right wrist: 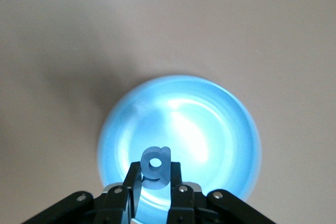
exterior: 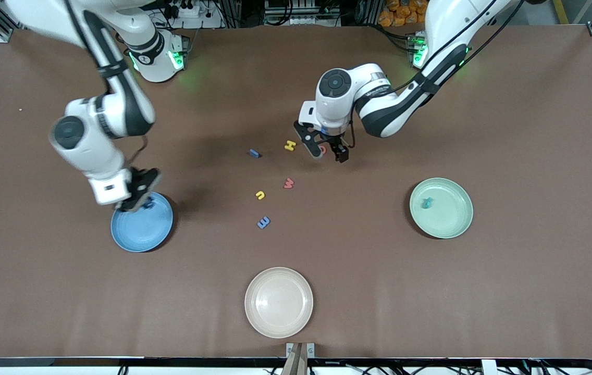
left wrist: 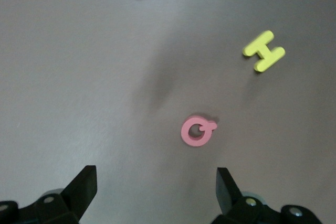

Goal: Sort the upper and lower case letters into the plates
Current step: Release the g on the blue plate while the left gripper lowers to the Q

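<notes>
Nearest the front camera I see the empty cream plate (exterior: 279,302); farther up lie the blue plate (exterior: 142,227), with my right gripper (right wrist: 155,178) over it pinching a blue "g" (right wrist: 156,164), and the green plate (exterior: 441,208) holding a teal letter (exterior: 426,202). Farther still, my left gripper (left wrist: 156,190) hangs wide open over a pink "Q" (left wrist: 197,130) beside a yellow "H" (left wrist: 264,51). I judge these chunky letters light and stiff, best pinched across their flat sides.
</notes>
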Controlling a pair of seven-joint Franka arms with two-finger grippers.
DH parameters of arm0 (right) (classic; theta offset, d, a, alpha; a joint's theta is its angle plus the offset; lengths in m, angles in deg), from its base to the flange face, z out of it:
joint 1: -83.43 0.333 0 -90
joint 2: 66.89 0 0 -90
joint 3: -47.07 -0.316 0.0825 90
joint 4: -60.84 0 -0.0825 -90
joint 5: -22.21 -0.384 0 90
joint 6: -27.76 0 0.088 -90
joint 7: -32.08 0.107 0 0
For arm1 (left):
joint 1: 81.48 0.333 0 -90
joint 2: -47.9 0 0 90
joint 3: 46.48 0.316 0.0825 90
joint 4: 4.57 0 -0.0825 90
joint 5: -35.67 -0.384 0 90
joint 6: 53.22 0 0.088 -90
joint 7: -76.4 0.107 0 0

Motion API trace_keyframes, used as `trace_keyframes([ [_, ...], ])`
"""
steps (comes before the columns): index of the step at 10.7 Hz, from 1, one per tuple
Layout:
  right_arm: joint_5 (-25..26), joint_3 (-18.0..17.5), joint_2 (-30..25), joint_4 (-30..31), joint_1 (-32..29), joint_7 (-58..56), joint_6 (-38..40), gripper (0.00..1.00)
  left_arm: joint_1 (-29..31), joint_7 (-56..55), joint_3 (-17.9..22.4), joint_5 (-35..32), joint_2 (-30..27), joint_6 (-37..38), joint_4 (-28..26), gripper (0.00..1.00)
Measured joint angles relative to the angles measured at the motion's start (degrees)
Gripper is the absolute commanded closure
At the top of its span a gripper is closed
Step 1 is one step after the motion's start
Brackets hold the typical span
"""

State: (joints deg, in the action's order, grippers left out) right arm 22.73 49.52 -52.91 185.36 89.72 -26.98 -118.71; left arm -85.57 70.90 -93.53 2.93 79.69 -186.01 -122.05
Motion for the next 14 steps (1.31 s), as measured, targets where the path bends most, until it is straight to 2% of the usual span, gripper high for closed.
trace_keyframes([
  [1, 0.0, 0.0, 1.5, -2.2, -2.2, -2.0, 0.1, 0.67, -0.6, 1.7, -0.1, -1.9, 1.1, -0.4, 0.0, 0.00],
  [2, 0.0, 0.0, 3.2, -4.2, -2.8, -2.4, 0.1, 0.01, -1.5, 3.1, -0.4, -3.5, 1.9, -0.6, 0.0, 0.02],
  [4, 0.0, -0.4, 6.1, -7.8, -2.7, -2.3, 0.1, 0.00, -3.2, 3.4, -0.5, -8.5, 3.3, -0.9, 0.0, 0.02],
  [6, 0.0, -0.6, 7.9, -10.6, -2.5, -1.9, 0.5, 0.00, -3.9, 3.4, -0.5, -10.6, 4.3, -0.9, 0.0, 0.05],
  [8, 0.0, -0.9, 8.8, -13.4, -1.6, 1.9, 4.5, 0.00, -4.0, 3.5, -0.5, -11.3, 5.2, -1.2, -0.1, 0.06],
  [11, 0.0, -1.1, 11.0, -17.4, 3.3, 10.3, 8.6, 0.00, -3.9, 3.7, 0.0, -15.4, 6.8, -4.4, -0.1, 0.09],
  [14, -0.1, -1.2, 17.4, -22.5, 7.6, 16.5, 9.1, 0.00, -3.7, 3.8, 0.6, -18.2, 7.9, -5.2, -0.1, 0.11],
])
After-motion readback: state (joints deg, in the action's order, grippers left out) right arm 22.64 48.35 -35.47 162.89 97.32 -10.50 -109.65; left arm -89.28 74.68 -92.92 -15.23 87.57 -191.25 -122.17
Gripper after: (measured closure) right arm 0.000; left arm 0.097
